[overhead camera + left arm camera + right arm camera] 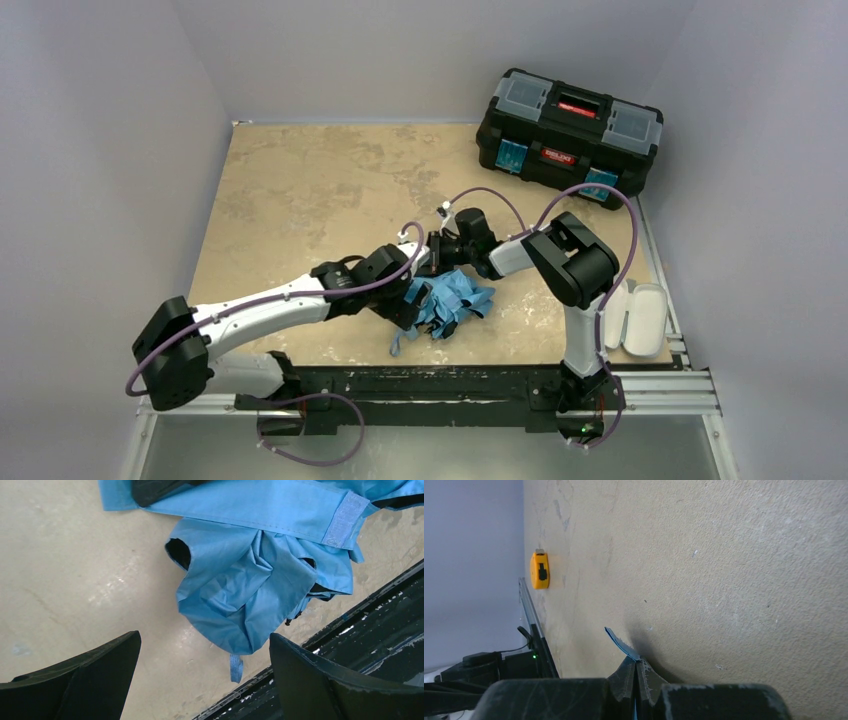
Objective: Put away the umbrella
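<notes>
Umbrella [240,590] cloth lies in a crumpled blue heap on the table [300,190], in the middle near the near edge, just beside the black rail [380,615] that carries the arms.

The left gripper [204,640] hangs over the heap with its jaws spread wide and nothing in them. The right gripper [636,669] is closed tight on a thin blue corner of the cloth; only a sliver pokes out past its tips.

What could go wrong:
- The right gripper's hold is slight, so any pull or lift may let the corner slide out of the pinch.
- If the left gripper closes where it hangs, it will likely catch loose cloth and not the ribs or shaft, neither of which I can make out here. The bundle would then sag or unfold instead of lifting as one piece.
- With one corner held, a tug from the other side could strain the cloth or bend a rib.
- The heap sits close to the rail, so a dangling strap or fold may snag there.

Count: one umbrella, two grippers, one black toolbox [568,128] at the far right, one pale oblong case [640,320] lying open at the near right, and one orange tape measure [540,570].
</notes>
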Controlling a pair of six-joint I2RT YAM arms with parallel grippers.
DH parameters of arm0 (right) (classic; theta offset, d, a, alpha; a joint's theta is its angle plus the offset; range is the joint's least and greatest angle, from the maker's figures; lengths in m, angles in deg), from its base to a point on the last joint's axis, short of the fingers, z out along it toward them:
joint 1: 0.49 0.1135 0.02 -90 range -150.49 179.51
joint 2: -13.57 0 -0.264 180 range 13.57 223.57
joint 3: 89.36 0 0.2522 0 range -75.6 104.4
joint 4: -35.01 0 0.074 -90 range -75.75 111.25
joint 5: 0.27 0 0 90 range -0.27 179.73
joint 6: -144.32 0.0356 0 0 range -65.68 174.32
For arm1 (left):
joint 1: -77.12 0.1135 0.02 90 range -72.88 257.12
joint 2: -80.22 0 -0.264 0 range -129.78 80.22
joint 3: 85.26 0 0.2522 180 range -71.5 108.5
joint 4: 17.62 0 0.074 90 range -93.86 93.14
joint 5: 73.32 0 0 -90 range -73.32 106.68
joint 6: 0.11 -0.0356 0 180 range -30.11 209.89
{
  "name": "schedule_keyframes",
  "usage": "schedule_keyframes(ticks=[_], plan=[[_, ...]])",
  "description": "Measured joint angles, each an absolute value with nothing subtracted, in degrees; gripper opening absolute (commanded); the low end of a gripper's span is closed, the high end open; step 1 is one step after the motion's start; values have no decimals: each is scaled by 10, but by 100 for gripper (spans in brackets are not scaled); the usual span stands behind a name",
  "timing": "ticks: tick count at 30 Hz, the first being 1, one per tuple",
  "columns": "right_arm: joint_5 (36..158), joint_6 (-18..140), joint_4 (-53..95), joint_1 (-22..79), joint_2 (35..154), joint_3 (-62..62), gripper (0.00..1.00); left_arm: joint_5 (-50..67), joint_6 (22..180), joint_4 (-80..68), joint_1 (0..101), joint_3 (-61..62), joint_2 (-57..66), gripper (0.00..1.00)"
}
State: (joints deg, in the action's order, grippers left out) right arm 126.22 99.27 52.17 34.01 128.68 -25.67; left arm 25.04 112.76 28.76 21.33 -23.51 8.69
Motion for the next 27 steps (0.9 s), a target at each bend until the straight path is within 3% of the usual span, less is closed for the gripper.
schedule_keyframes(ticks=[10, 11, 21, 27], plan=[[1262, 991, 516, 340, 1287, -254, 0, 125, 1110, 125, 238, -265, -18, 97], [1262, 991, 516, 340, 1287, -254, 0, 120, 1108, 116, 238, -265, -27, 92], [1262, 991, 516, 340, 1287, -254, 0, 91, 1088, 30, 238, -265, -104, 0], [1260, 991, 502, 340, 1287, -243, 0, 144, 1078, 36, 226, -265, -87, 0]])
